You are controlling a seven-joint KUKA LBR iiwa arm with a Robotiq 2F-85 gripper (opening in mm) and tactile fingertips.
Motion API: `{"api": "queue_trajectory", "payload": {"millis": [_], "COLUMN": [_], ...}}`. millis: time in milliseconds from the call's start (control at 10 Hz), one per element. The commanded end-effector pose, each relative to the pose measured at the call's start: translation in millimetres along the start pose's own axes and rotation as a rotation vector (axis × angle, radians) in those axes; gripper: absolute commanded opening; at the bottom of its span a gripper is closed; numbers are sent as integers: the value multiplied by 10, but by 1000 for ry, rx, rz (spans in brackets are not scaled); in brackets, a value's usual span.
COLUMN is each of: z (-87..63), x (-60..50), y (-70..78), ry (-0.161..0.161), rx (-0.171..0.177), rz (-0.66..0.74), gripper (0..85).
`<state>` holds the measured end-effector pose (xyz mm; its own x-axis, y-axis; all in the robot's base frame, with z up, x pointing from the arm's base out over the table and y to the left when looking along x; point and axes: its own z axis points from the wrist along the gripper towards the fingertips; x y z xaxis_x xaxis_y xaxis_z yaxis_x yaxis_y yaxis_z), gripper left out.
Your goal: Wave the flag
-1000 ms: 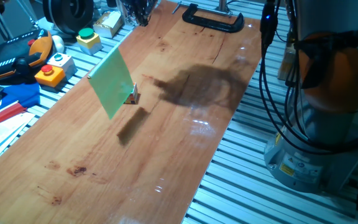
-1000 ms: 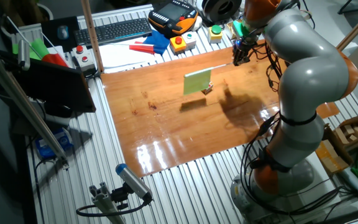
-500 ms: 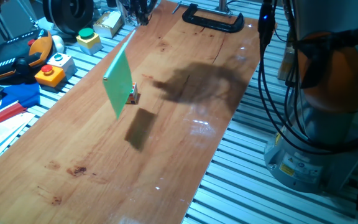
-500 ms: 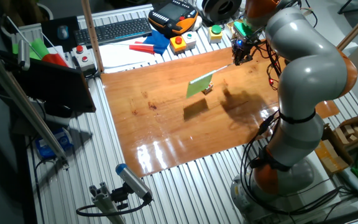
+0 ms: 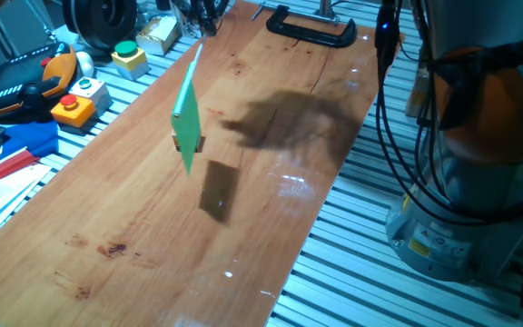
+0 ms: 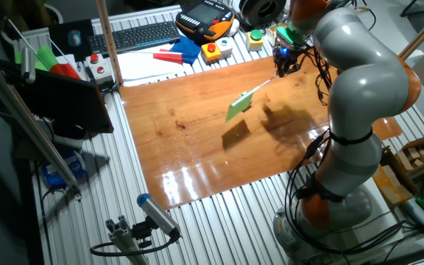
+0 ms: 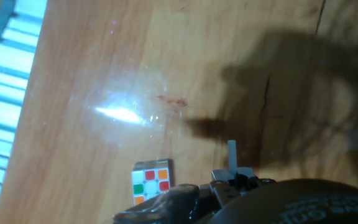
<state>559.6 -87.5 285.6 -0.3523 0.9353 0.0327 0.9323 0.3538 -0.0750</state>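
Note:
The flag (image 5: pixel 186 119) is a bright green sheet on a thin pale stick. It hangs tilted in the air above the wooden table (image 5: pixel 143 227) and shows nearly edge-on in one fixed view. It also shows in the other fixed view (image 6: pixel 238 107). My gripper (image 6: pixel 283 68) is shut on the far end of the stick, at the table's back edge (image 5: pixel 202 16). A small multicoloured puzzle cube (image 7: pixel 151 182) lies on the table below the flag. In the hand view the green sheet is out of view.
A black clamp (image 5: pixel 312 27) sits at the table's far end. Button boxes (image 5: pixel 127 57) (image 5: pixel 73 108), a blue block (image 5: pixel 27 139) and a keyboard (image 6: pixel 135 34) lie beside the table. My arm's base (image 5: pixel 466 218) stands at the right.
The flag has swung to the right over the table and turned from face-on to nearly edge-on. Its shadow has moved right with it. The cube has stayed put.

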Motion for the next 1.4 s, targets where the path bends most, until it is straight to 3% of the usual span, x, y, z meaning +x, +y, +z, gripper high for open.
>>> {"api": "queue_trajectory", "payload": {"millis": [0,500,700,1000,1300], "z": [-1,23,33,33,45], "x": [-1,26,45,41,58], "y": [1,9,9,16,20], "ry": [-97,-122,-147,-142,-131], "rx": [40,7,13,12,-5], "rz": [-1273,-1392,-1427,-1453,-1346], "gripper": [7,7,7,7,7]}}
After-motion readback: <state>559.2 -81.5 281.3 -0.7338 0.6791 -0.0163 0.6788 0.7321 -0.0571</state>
